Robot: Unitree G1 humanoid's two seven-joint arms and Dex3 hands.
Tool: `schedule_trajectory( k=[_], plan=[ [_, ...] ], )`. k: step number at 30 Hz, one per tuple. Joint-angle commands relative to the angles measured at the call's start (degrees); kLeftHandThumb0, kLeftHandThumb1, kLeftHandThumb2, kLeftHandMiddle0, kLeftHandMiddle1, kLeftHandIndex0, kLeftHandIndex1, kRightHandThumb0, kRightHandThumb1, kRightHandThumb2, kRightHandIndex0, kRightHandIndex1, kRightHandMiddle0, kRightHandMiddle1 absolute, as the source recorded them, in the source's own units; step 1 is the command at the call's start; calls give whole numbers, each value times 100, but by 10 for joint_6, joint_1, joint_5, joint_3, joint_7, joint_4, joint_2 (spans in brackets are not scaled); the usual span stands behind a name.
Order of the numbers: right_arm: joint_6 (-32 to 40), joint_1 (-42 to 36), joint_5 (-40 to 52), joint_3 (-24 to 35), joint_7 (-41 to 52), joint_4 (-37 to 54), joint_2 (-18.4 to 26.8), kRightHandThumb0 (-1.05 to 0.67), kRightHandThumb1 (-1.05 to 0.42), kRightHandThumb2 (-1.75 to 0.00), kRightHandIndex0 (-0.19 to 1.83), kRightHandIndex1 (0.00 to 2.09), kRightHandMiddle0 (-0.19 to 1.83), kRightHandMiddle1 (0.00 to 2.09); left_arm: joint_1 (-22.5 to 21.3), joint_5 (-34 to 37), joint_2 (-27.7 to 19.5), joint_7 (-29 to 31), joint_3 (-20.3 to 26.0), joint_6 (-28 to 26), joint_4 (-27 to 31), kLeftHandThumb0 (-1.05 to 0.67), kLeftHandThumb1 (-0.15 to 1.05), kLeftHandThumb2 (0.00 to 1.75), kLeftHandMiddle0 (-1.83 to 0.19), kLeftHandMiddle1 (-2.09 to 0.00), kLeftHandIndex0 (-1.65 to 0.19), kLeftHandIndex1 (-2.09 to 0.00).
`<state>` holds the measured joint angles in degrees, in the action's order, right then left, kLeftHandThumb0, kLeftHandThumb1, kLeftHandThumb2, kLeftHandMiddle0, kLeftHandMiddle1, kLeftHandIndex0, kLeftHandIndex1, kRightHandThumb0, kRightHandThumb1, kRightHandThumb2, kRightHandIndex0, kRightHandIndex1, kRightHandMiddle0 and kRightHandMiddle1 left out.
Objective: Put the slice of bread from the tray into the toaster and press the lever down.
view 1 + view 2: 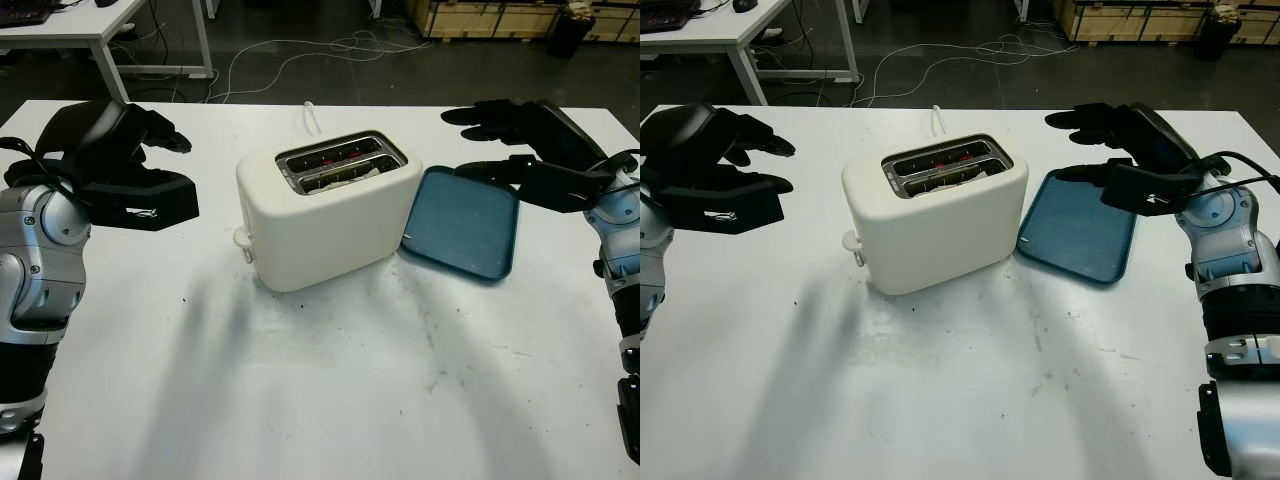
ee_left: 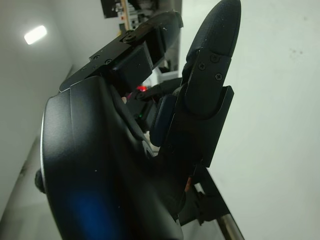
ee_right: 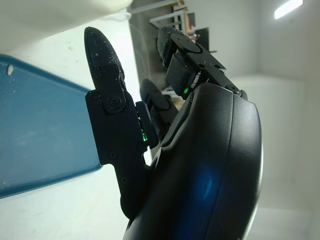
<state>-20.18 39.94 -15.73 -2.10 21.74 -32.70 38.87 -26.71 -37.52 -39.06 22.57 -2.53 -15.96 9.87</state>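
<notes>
1 toaster, cream-white, sits mid-counter with its 2 slots running roughly left-right and slanting away toward the right. The nearer slot holds 1 slice of bread, pale edge just showing at the slot mouth; the farther slot shows dark with a red glow inside. 1 blue tray lies flat just right of the toaster, its near-left corner touching or almost touching the toaster body; nothing lies on it.

The lever is a small white knob on the toaster's left end face, low on that face, so it looks already pressed, though that is a judgement from its height alone.

Left hand hangs left of the toaster, above the counter, holding nothing, open. The lever lies to its right and slightly nearer the robot, with bare counter between. Right hand hovers over the tray's far-right part, holding nothing, open, with the toaster body standing between it and the lever.

Left hand is the nearer one to the lever; any remaining press would fall to it, pushing down along the toaster's end face.

Count: 1 toaster, 2 slots, 1 slice, 1 tray, 1 lever, 2 hands.
</notes>
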Motion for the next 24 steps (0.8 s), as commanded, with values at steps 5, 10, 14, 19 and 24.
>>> schedule_trajectory(
  k=[5,10,14,19,24],
  plan=[
    [10,-1,-16,-11,0,10,8,-42,-87,0,62,0,54,0,-4,-2,-5,-4,-6,8,-8,-79,86,0,-70,-98,-101,-1],
    [8,4,-16,-13,12,10,17,-45,-89,-1,58,0,52,0,-3,-3,-3,-7,-8,15,-13,-79,87,0,-68,-109,-101,-1],
    [2,11,-11,-11,16,1,19,-46,-89,0,60,1,53,1,-4,-2,-1,-3,-9,11,-13,-78,86,0,-66,-109,-101,-1],
    [1,16,-11,-10,16,-4,19,-50,-90,0,61,1,54,1,-1,1,3,1,-11,8,-10,-78,87,0,-66,-106,-100,-1],
    [2,10,-10,-8,17,4,21,-53,-90,0,61,0,54,0,6,1,6,2,-12,2,3,-80,88,0,-66,-104,-100,-1]
  ],
)
